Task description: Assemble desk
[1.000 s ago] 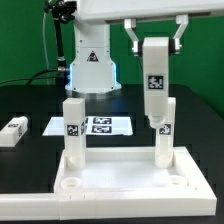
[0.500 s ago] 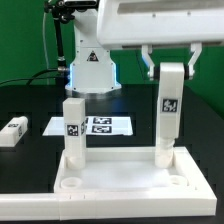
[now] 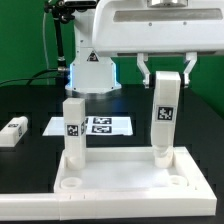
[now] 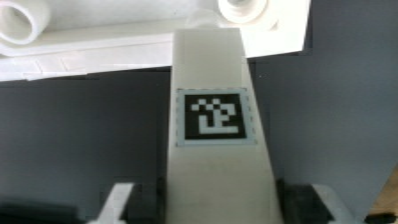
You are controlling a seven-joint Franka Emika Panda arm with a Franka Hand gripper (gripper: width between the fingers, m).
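**Desk parts: one leg in the gripper, two standing, one loose**

Gripper: clamped on the top end of the held leg, a finger on either side.

Held leg: upright, tag turned toward the exterior view. Positioned toward the near corner of the panel on the exterior view's right, lower end still in the air above the panel. Not yet seated in a socket.

Wrist view: runs from between the fingers out toward the panel's corner, with a round socket close beside its far end.

Standing legs: upright at the panel's two far corners, the one on the exterior view's left with its tag facing the camera.

Loose leg: lying flat on the black table, well apart from the panel, toward the exterior view's left.

Marker board: flat on the table just behind the panel, seen between the two standing legs.

Panel: flat on the table, nearest the exterior camera.
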